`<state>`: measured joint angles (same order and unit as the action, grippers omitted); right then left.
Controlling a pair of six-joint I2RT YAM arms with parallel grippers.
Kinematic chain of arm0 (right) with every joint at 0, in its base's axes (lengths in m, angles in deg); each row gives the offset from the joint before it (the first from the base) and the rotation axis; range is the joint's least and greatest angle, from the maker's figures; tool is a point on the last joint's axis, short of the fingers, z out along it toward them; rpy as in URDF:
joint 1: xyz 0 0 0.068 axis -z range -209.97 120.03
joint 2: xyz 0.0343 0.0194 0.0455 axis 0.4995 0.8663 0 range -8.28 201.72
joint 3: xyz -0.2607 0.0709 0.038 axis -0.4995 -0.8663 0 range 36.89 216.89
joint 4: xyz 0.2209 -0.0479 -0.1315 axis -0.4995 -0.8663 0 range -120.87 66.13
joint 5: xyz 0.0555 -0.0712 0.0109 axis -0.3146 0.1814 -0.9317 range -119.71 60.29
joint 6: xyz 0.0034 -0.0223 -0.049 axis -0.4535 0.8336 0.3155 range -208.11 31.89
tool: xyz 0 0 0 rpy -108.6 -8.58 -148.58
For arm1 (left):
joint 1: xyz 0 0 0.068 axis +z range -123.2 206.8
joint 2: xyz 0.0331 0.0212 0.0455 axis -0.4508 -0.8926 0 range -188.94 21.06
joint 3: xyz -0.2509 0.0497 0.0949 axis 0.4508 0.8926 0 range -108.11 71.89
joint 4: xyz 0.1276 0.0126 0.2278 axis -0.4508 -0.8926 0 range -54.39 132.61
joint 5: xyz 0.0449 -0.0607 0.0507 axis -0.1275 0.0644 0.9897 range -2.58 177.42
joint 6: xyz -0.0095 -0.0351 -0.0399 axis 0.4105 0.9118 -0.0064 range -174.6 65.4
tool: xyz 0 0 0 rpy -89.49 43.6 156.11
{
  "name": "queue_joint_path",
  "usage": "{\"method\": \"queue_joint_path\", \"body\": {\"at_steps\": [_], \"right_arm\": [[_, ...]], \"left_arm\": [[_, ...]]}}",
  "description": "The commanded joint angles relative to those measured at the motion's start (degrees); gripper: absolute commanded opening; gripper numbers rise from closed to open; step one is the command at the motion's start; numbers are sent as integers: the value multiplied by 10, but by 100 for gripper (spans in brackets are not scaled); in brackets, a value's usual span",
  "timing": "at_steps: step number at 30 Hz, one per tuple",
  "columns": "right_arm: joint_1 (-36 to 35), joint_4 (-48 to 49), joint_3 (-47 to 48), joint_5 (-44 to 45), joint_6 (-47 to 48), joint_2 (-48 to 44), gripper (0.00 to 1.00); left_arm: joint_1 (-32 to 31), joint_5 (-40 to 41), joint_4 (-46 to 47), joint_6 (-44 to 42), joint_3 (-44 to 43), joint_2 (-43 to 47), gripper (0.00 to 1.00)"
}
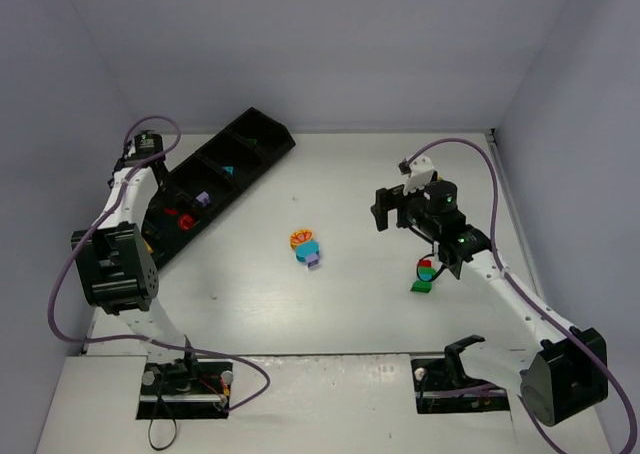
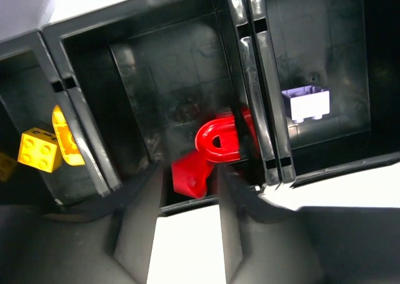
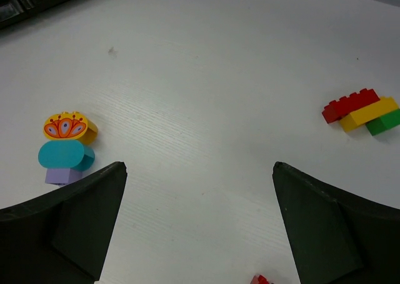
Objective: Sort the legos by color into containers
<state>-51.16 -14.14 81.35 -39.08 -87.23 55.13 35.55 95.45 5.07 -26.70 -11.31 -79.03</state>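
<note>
The black tray point(image 1: 262, 156) lies at the far left. My left gripper point(image 1: 168, 206) hangs over its red compartment point(image 2: 150, 77). In the left wrist view the gripper point(image 2: 187, 193) is open, with a red brick point(image 2: 190, 174) between its tips and a small gap on each side. A red ring piece point(image 2: 219, 140) lies beside it. Yellow bricks point(image 2: 40, 149) and a lilac brick point(image 2: 306, 102) sit in the neighbouring compartments. My right gripper point(image 1: 385, 209) point(image 3: 200, 171) is open wide and empty above the table. An orange, teal and lilac stack point(image 1: 307, 246) point(image 3: 65, 147) stands mid-table.
A red, yellow and green stack point(image 3: 362, 112) lies on the table to the right in the right wrist view. A small red, teal and green cluster point(image 1: 424, 274) sits under my right arm. A teal piece point(image 1: 228, 170) lies in a farther tray compartment.
</note>
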Motion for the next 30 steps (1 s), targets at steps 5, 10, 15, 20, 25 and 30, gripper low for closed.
{"method": "queue_joint_path", "body": {"at_steps": [5,10,15,20,25,30], "right_arm": [[18,-1,23,70,-93,18,100],[26,-19,41,70,-118,48,100],[23,-29,57,11,-126,87,77],[-44,-29,64,3,-132,126,35],[-121,-20,76,18,-162,172,74],[-188,7,105,60,-195,237,100]], "left_arm": [[2,12,3,1,-39,23,59],[2,-16,2,2,-38,57,65],[-22,-76,16,4,-8,129,65],[-100,-173,25,-18,25,190,65],[-160,-208,24,-21,80,237,65],[-166,-240,24,-16,134,290,65]]}}
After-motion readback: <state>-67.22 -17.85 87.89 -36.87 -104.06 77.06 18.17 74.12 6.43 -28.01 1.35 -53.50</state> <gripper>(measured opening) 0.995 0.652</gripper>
